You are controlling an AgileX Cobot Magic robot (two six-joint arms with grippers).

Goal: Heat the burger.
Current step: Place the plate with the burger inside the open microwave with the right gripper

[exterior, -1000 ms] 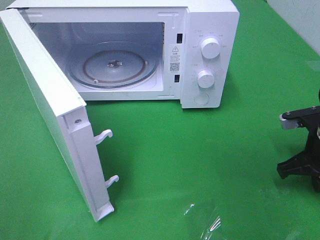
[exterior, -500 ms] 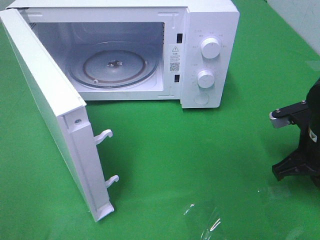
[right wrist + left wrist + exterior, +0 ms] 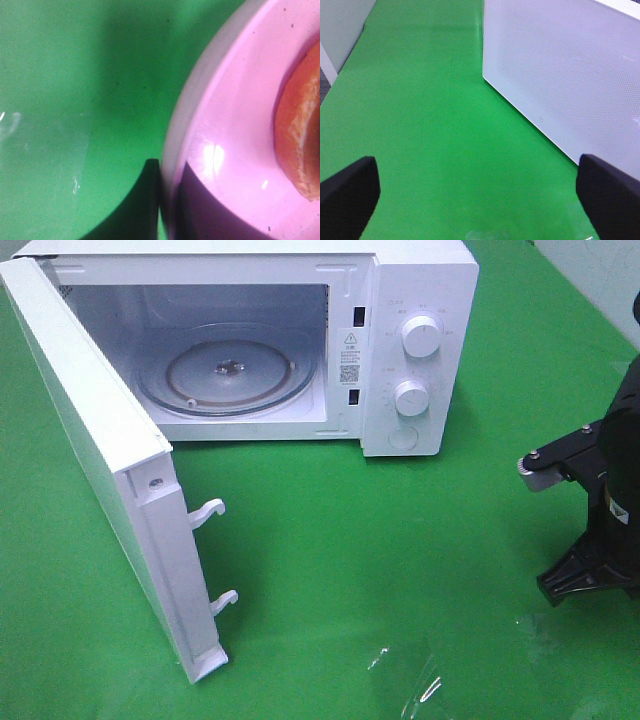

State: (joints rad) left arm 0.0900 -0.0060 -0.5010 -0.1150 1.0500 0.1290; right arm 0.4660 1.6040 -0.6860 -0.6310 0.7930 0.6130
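The burger (image 3: 300, 135) shows only in the right wrist view, as an orange-brown bun edge lying on a pink speckled plate (image 3: 235, 125). My right gripper (image 3: 167, 197) is shut on the plate's rim, one dark finger under it and one over it. In the high view only the black right arm (image 3: 600, 510) shows at the right edge; plate and burger are out of that view. My left gripper (image 3: 480, 200) stands open over the green mat with nothing between its fingers, beside the outer face of the microwave door (image 3: 560, 75).
The white microwave (image 3: 410, 350) stands at the back with its door (image 3: 110, 470) swung wide open to the left. Its glass turntable (image 3: 228, 372) is bare. Two latch hooks (image 3: 212, 510) stick out of the door's edge. Green mat (image 3: 380, 540) covers the table.
The right arm has moved left, further into the high view, toward the middle of the table. The microwave and its door have not moved.
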